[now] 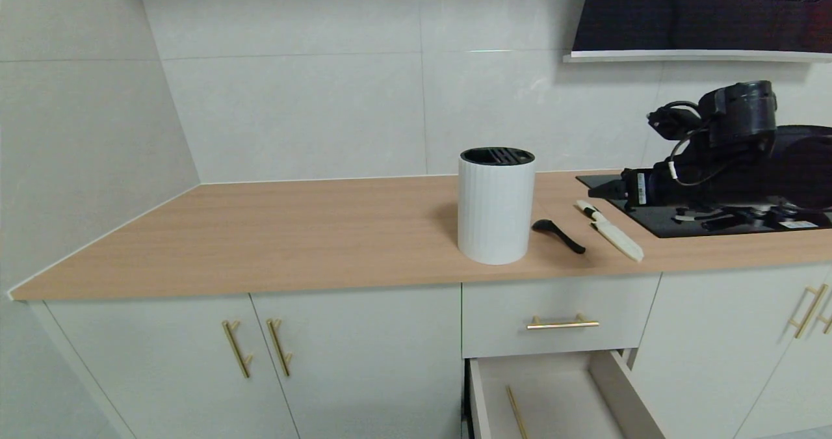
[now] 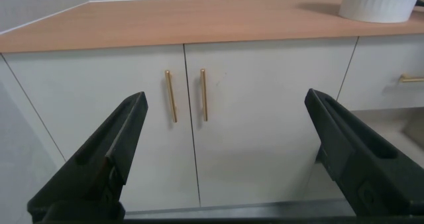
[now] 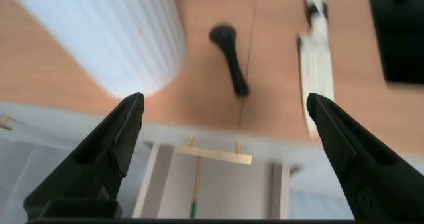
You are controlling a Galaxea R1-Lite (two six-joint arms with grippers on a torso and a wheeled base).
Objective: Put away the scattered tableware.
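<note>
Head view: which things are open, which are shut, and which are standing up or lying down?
white holder: standing upright on the counter.
black spoon: lying flat beside the holder.
white knife: lying flat beside the spoon.
upper drawer: shut.
lower drawer: pulled open.
cupboard doors: shut.
left tool: open, empty.
right tool: open, empty.

The surface (image 1: 292, 231) looks like matt, light-grained wood, backed by glossy pale wall tiles (image 1: 292, 101). The white holder (image 1: 496, 211) is ribbed and matt, the black spoon (image 1: 558, 234) smooth, and the drawer handle (image 1: 562, 323) gold-toned metal.
</note>
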